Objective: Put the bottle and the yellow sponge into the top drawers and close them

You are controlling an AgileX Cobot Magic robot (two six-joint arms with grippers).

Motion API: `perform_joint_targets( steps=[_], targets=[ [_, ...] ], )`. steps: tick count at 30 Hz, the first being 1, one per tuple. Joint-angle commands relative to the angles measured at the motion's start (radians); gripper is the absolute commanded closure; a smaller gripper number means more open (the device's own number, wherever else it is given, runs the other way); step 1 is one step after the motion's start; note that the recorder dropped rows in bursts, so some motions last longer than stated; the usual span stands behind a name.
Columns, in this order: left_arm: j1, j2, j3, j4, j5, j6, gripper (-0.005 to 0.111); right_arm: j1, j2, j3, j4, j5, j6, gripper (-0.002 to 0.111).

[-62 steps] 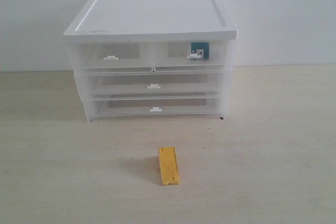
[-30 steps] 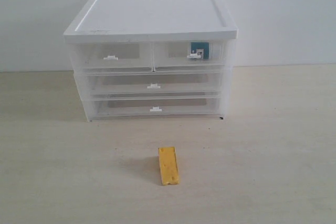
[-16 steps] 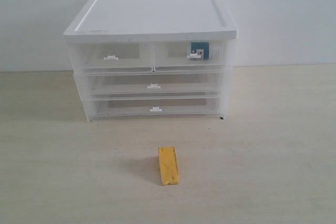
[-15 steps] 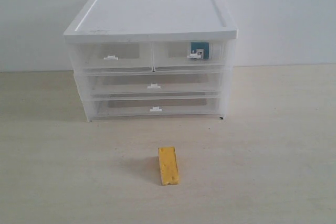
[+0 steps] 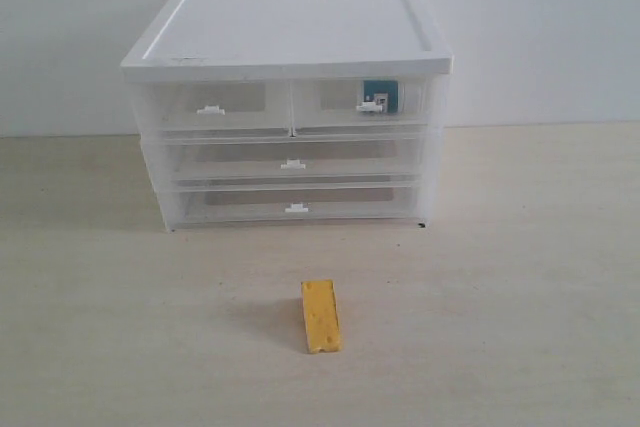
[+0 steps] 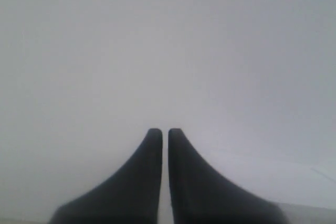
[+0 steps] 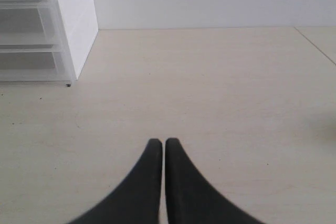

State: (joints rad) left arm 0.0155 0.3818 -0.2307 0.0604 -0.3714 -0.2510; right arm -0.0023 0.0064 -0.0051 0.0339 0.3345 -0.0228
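**Bottle stowed, sponge waiting on the table, both grippers empty**

The drawer unit (image 5: 290,32) stands at the far side of the table (image 5: 520,277), and all its fronts sit flush. The bottle (image 5: 380,96) shows as a teal patch through the translucent front of the right top drawer (image 5: 330,99). It is inside, just behind the white clip handle, so that half of the task appears done. The left top drawer (image 5: 235,105) is shut, and nothing can be made out in it.

The yellow sponge (image 5: 321,316) lies flat on the near table. It is well apart from the unit, with its long axis running near to far, which offers its narrow width to a grasp from above.

Neither arm enters the exterior view. The left gripper (image 6: 165,131) has its fingers pressed together on nothing and faces a blank pale surface. The right gripper (image 7: 164,141), also pressed together and empty, hangs over bare table to the right of the unit.

The likely next step is to open the left top drawer, then fetch the sponge.
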Motion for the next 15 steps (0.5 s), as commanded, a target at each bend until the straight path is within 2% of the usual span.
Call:
perform_joint_targets(
  steps=[1,10,15],
  targets=[
    [0.004,0.211,-0.119,0.068,0.088,-0.01,0.102,-0.008,-0.006,0.005,-0.003,-0.002,0.0,0.108],
    [-0.003,0.497,-0.176,0.07,-0.018,-0.007,0.102,-0.008,-0.006,0.005,-0.003,-0.002,0.0,0.108],
    [-0.074,0.613,-0.195,0.07,-0.057,0.028,0.102,-0.008,-0.006,0.005,-0.003,-0.002,0.0,0.108]
  ],
)
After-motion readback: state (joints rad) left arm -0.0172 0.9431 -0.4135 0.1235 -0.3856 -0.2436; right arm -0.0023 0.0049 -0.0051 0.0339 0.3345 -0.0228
